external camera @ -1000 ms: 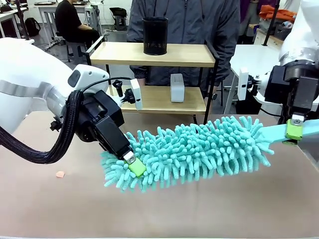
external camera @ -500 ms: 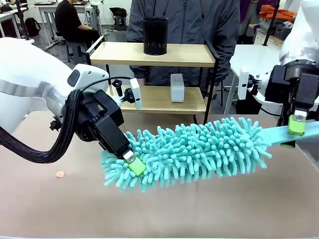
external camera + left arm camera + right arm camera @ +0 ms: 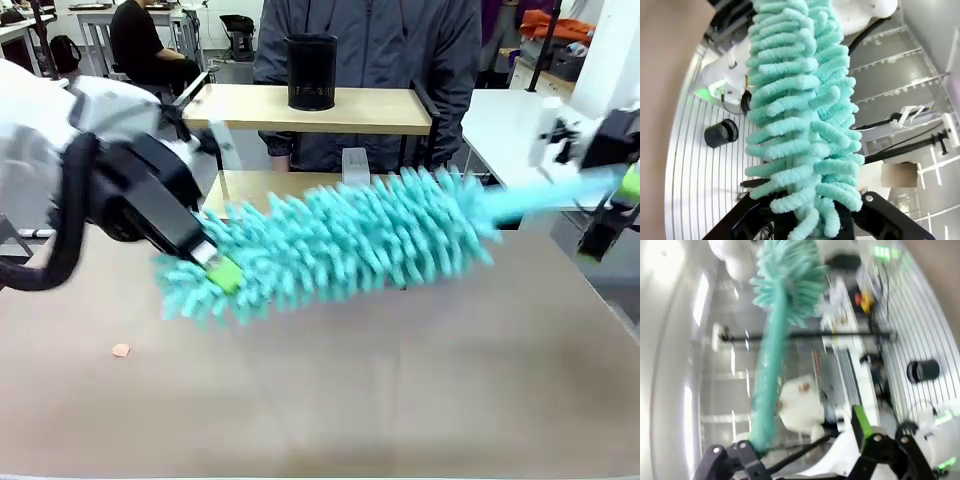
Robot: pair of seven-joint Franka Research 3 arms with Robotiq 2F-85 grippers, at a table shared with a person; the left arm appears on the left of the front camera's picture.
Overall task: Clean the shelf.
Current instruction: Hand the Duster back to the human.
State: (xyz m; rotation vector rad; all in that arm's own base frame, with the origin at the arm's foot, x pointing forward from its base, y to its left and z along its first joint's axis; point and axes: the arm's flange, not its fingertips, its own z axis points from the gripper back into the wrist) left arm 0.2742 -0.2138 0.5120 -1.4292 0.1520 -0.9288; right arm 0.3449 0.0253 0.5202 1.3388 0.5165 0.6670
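Left pincer [image 3: 222, 272] pinching one teal duster [image 3: 340, 245]; right pincer [image 3: 622, 195] spread; one shelf [image 3: 310, 108].

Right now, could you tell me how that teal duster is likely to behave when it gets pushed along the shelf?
The duster looks soft: its chenille strands should bend and drag lightly. Its head stays straight though held at one end, so probably a stiff core. It seems light, unlikely to topple the black cup.

White arm shells, black wrist housings, black braided cable loom, green finger pads [image 3: 224, 273]; person's [image 3: 370, 60] dark-grey zip jacket.
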